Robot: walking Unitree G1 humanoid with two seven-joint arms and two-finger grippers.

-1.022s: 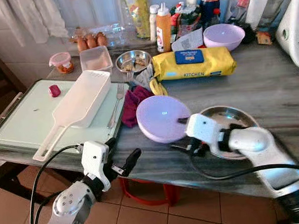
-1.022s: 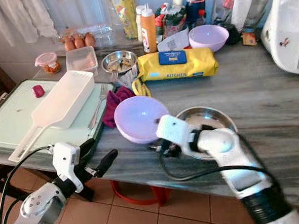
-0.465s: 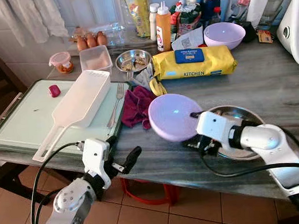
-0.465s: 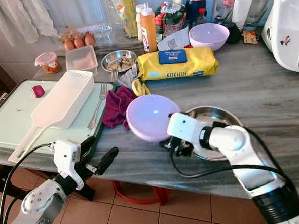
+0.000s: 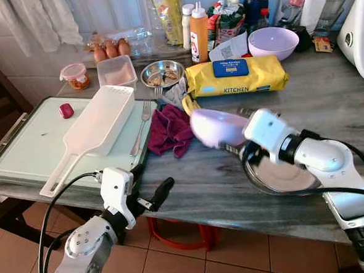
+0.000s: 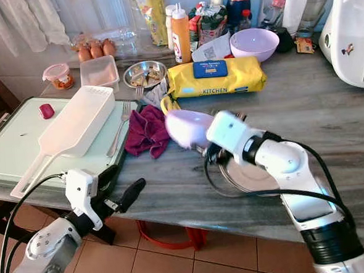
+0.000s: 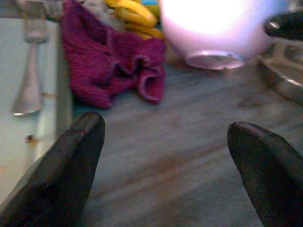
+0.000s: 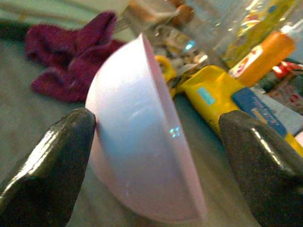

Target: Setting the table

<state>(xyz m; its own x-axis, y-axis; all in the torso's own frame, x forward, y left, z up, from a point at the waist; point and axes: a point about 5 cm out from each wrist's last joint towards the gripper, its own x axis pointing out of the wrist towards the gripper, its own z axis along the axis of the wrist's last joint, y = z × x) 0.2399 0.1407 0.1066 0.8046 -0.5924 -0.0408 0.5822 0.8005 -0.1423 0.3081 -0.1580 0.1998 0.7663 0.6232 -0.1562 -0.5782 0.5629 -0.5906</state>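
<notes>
- While the left arm hangs below the worktop's (image 5: 328, 103) front edge, its left claw (image 5: 150, 197) sits spread wide, holding nothing; the left wrist view looks between both fingers (image 7: 61, 175) across the grey surface.
- Right claw (image 8: 156, 156): fingers set wide apart around a lilac bowl (image 5: 220, 127). One finger touches the bowl's edge in the right wrist view; the other stands off from it. Whether the bowl is actually gripped: cannot tell.
- Lilac bowl: mid-worktop, toward the front edge, tilted on its side. In the left wrist view its foot ring seems to meet the surface; contact not certain.
- Steel plate (image 5: 283, 175): flat on the worktop just beside the bowl, under the right forearm, near the front edge.
- Magenta cloth (image 5: 169, 130): crumpled on the worktop just beside the bowl on its other side, against the edge of the pale green tray (image 5: 34, 142).
- Tray occupies the worktop's front-left corner; carries a white long-handled container (image 5: 98, 126), a small red item (image 5: 66, 110) and a fork (image 5: 143, 123).
- Yellow wipes pack (image 5: 235, 75), marked KITCHEN: behind the bowl, mid-worktop.
- Second lilac bowl (image 5: 274, 43): upright at the back edge, towards the right.
- Small steel bowl (image 5: 161, 73), clear tub (image 5: 117, 70), bottles (image 5: 198, 31) and eggs (image 5: 110, 49): along the back edge.
</notes>
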